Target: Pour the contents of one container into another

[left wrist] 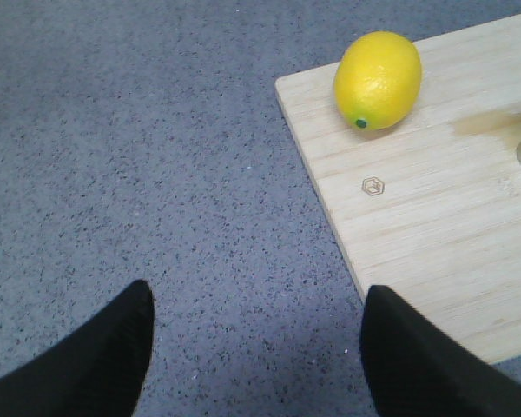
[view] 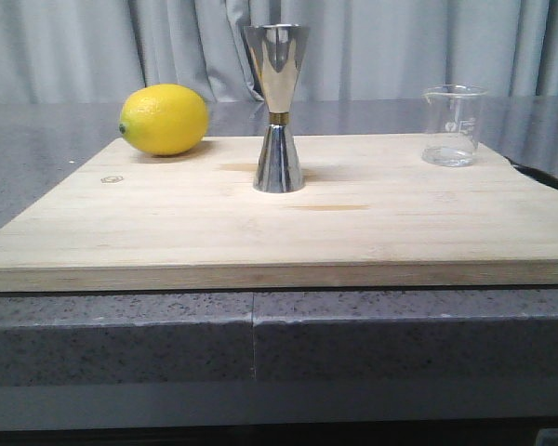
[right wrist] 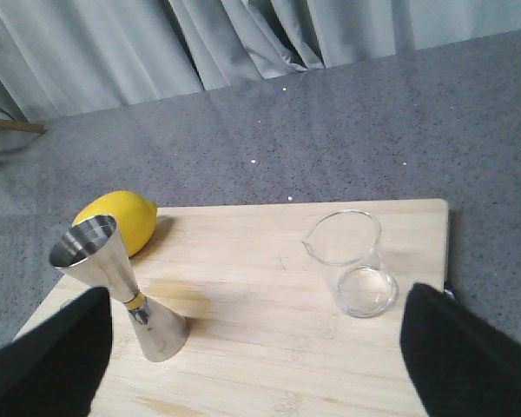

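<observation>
Our right pincer, fingers spread, should straddle the glass beaker squarely, gripping low before tipping toward the steel jigger.

a curtained test kitchen: speckled grey counter, wooden cutting board, lemon.

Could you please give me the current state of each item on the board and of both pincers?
Beaker: upright on the cutting board, free, contents not discernible.
Jigger: upright mid-board, untouched.
Lemon: lying on its side, whole.
Left pincer: open, over the board's edge.
Right pincer: open, holding nothing.
</observation>
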Controlling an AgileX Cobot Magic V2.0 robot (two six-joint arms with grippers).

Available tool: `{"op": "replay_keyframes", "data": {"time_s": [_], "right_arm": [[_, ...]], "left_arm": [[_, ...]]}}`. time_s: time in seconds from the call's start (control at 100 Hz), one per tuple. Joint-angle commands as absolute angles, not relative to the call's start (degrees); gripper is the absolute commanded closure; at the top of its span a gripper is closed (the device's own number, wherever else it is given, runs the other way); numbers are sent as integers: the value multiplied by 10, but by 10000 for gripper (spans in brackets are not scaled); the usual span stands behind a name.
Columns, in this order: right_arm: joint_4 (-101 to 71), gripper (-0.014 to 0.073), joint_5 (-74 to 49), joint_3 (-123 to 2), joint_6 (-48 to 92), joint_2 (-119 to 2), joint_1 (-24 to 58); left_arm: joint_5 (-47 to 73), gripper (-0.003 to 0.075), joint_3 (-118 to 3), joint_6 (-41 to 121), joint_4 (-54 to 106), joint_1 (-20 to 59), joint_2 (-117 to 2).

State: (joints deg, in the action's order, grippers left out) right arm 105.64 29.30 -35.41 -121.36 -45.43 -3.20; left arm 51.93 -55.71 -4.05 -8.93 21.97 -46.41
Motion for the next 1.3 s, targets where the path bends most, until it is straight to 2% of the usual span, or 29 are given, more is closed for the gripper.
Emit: {"op": "replay_keyframes", "data": {"time_s": [0.0,0.09,0.16,0.26,0.35,0.42,0.59,1.29], "right_arm": [[1070,-14,274,-369,-1217,-450,-34],[1070,-12,276,-369,-1217,-450,-34],[1070,27,277,-369,-1217,-450,-34],[1070,202,279,-369,-1217,-450,-34],[1070,386,279,-369,-1217,-450,-34],[1070,498,279,-369,-1217,-450,-34],[1070,659,279,-369,-1217,-450,-34],[1070,662,277,-369,-1217,-450,-34]], "left_arm": [[484,279,-558,-64,-103,221,-437],[491,283,-556,-64,-102,221,-428],[490,283,-556,-64,-103,221,-429],[490,312,-556,-64,-103,221,-430],[489,412,-556,-64,-103,221,-430],[489,511,-556,-64,-103,221,-430],[489,730,-556,-64,-103,221,-430],[489,741,-556,-64,-103,221,-430]]}}
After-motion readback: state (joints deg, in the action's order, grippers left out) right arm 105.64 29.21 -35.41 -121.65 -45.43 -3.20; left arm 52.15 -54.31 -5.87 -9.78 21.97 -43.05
